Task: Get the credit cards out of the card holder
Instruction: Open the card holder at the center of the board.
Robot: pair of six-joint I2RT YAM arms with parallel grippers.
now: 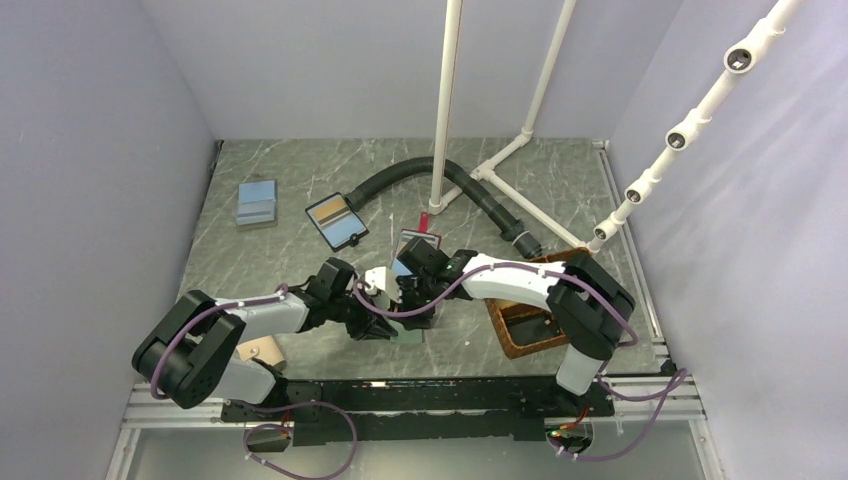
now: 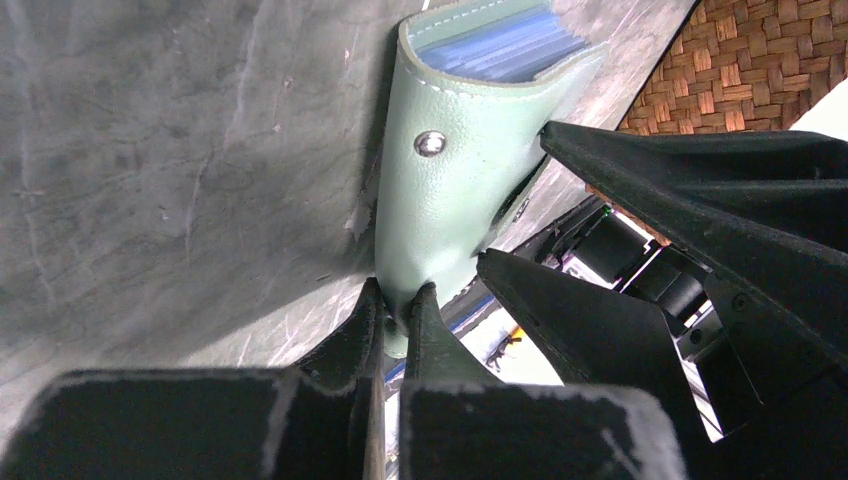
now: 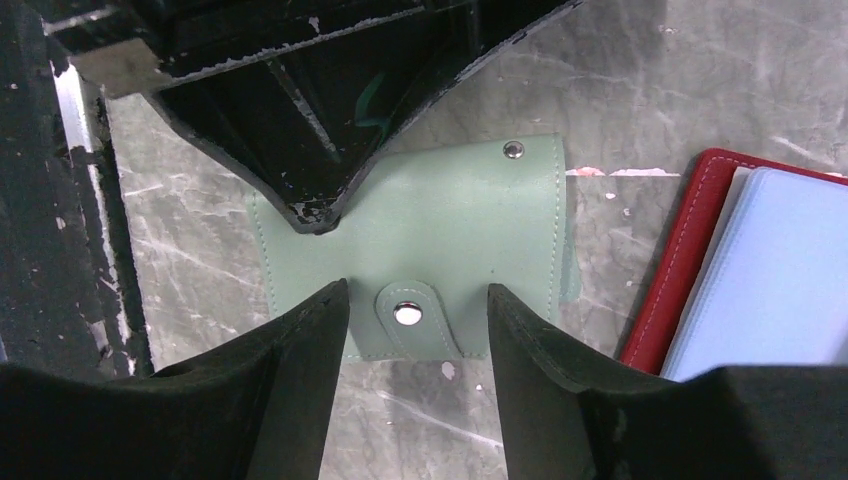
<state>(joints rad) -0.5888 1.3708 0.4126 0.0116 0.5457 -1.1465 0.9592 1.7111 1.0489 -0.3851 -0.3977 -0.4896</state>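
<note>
The teal card holder lies on the table between both grippers and shows small in the top view. My left gripper is shut on its near edge. Pale blue credit cards show in the holder's open far end. In the right wrist view the holder lies flat, and its snap tab sits between the fingers of my open right gripper, which hovers just over it. The left gripper's fingers reach in from the top of that view.
A red-edged holder with a pale blue face lies right beside the teal one, also in the top view. A black-edged holder and a blue-grey stack lie further back left. A wicker basket stands to the right, and a black hose and white pipes behind.
</note>
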